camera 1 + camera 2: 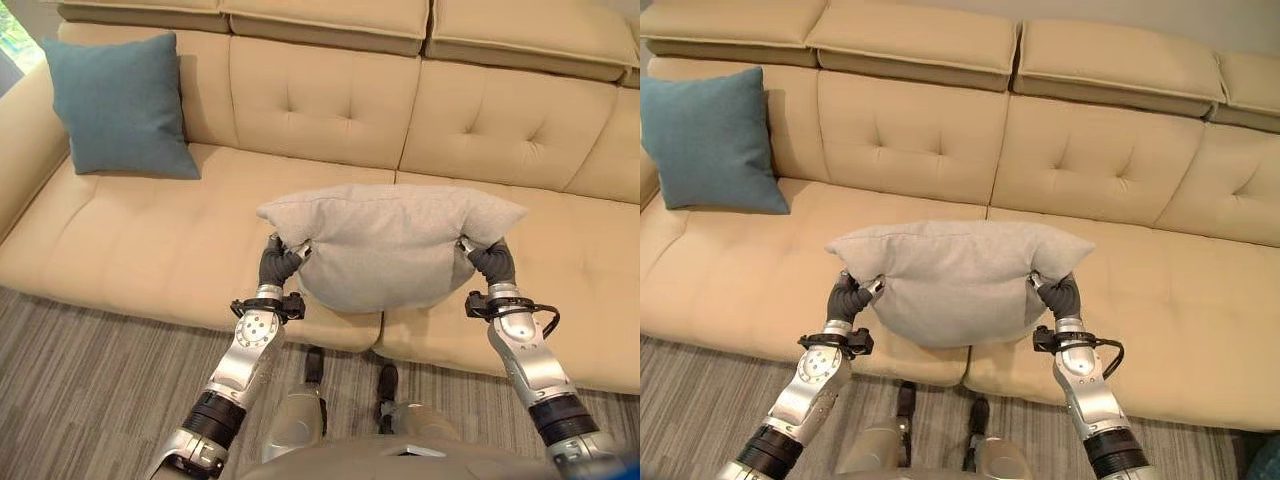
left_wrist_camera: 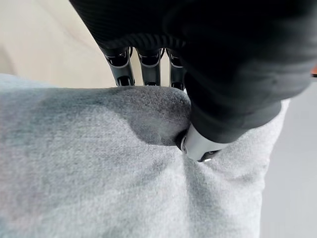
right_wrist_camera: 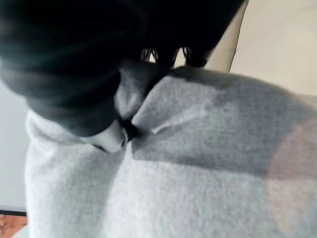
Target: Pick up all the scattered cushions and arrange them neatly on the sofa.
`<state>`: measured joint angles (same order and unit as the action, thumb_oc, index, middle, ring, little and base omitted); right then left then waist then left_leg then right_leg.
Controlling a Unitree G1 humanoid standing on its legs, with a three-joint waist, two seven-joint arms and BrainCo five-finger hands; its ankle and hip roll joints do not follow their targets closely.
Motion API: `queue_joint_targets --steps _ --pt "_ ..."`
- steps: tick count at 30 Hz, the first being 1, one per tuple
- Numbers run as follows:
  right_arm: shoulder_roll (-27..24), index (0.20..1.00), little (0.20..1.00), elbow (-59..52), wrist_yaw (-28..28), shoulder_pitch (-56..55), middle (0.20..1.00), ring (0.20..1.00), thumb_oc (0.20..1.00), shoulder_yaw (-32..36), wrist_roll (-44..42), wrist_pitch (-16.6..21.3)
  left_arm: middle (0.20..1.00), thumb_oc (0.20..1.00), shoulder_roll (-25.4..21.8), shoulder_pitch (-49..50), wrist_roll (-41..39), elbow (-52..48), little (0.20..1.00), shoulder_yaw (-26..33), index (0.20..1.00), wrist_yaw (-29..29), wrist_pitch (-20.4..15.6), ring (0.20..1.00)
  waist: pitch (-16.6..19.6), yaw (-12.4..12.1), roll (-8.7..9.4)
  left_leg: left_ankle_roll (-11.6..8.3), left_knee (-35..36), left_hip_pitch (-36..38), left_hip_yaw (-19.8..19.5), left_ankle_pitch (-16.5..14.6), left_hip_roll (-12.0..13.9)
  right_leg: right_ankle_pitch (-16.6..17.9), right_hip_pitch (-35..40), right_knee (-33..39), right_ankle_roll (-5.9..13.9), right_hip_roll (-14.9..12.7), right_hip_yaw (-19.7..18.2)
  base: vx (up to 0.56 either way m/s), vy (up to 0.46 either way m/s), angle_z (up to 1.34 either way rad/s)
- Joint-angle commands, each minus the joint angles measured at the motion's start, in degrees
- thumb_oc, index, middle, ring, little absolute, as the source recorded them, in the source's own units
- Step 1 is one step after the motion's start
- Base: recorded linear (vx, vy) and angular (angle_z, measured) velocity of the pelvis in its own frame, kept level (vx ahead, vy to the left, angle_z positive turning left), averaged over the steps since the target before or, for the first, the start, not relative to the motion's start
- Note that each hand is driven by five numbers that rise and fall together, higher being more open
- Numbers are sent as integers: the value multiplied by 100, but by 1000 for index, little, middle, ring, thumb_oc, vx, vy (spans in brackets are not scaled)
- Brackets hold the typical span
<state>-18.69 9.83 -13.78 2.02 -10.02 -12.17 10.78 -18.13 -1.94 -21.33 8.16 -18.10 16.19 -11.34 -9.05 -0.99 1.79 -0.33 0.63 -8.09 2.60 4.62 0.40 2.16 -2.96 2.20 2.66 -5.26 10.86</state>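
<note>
while the left hand (image 1: 281,262) and right hand (image 1: 490,262) each pinch an upper corner of the grey cushion (image 1: 385,245), thumbs pressed into the fabric, it hangs between them above the front edge of the beige sofa (image 1: 150,240). a teal cushion (image 1: 120,105) leans upright against the backrest at the sofa's left end.

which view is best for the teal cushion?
Right eye view: the teal cushion shows nearly whole, leaning on the sofa backrest at the robot's left. Left eye view shows it whole too. The wrist views show the grey cushion, not the teal one.
</note>
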Motion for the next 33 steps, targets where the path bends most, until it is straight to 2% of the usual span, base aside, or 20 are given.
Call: queue_joint_targets --steps 1,4,6,7,8,13,16,20,26,27,33 --pt "197 200 200 -515 225 474 200 200 200 -225 112 543 200 200 -69 -318 159 -681 200 -50 200 -326 -475 200 494 -203 288 -165 -567 -129 -63 -751 64 -561 439 -321 423 -120 -262 103 180 -17" --pt "302 200 200 -491 314 600 200 200 200 -324 124 518 200 200 -182 -302 150 -726 200 42 200 -310 -482 200 453 -286 275 41 -652 -13 46 -933 -15 -519 136 -946 556 -223 -455 109 227 -44" --pt "323 200 200 -521 368 638 200 200 200 -355 132 515 200 200 -235 -281 161 -755 200 99 200 -292 -491 200 405 -260 206 159 -644 86 82 -1024 -30 -414 -227 -1469 626 -225 -517 78 160 -51" --pt "336 200 200 -528 371 649 200 200 200 -361 143 511 200 200 -230 -288 164 -754 200 103 200 -288 -495 200 397 -250 193 181 -639 133 100 -1054 -44 -388 -318 -1500 634 -239 -500 139 95 -33" --pt "325 200 200 -485 342 702 200 200 200 -376 192 512 200 200 -185 -298 171 -747 200 116 200 -277 -514 200 362 -185 157 191 -581 284 74 -1108 -105 -297 -504 -1176 601 -205 -475 153 48 -22" --pt "321 200 200 -454 335 653 200 200 200 -332 208 497 200 200 -87 -349 205 -685 200 94 200 -265 -542 200 357 -104 220 130 -545 387 2 -1157 -157 -210 -422 -737 567 -196 -423 120 -56 2" --pt "233 200 200 -440 267 561 200 200 200 -255 193 481 200 200 -30 -331 223 -635 200 105 200 -268 -527 200 528 -56 200 25 -167 619 -37 -1060 -97 -185 -110 -265 495 -99 -303 213 -126 19" --pt "170 200 200 -437 119 644 200 200 200 -200 256 459 200 200 54 -553 172 -506 200 96 200 -102 -513 200 580 -12 145 -70 252 735 -135 -850 -38 -123 59 150 471 4 -236 104 -74 18" --pt "112 200 200 -359 -487 1558 200 200 200 -308 544 513 200 200 147 -1619 271 -163 200 -99 200 354 -611 200 483 34 35 -164 437 373 -163 -630 39 -104 -283 280 490 69 -246 -46 -17 9" --pt "108 200 200 -244 -727 1987 200 200 200 -398 603 526 200 200 163 -2135 269 50 200 -201 200 528 -645 200 390 48 0 -188 437 142 -185 -546 64 -53 -489 280 507 61 -248 -180 -1 4" --pt "-26 200 200 365 -1334 3649 200 200 200 -711 763 481 200 200 73 -3862 175 830 200 -546 200 991 -830 200 244 111 -102 -305 437 -735 -261 -267 43 184 -1324 280 515 82 -306 -133 6 10"
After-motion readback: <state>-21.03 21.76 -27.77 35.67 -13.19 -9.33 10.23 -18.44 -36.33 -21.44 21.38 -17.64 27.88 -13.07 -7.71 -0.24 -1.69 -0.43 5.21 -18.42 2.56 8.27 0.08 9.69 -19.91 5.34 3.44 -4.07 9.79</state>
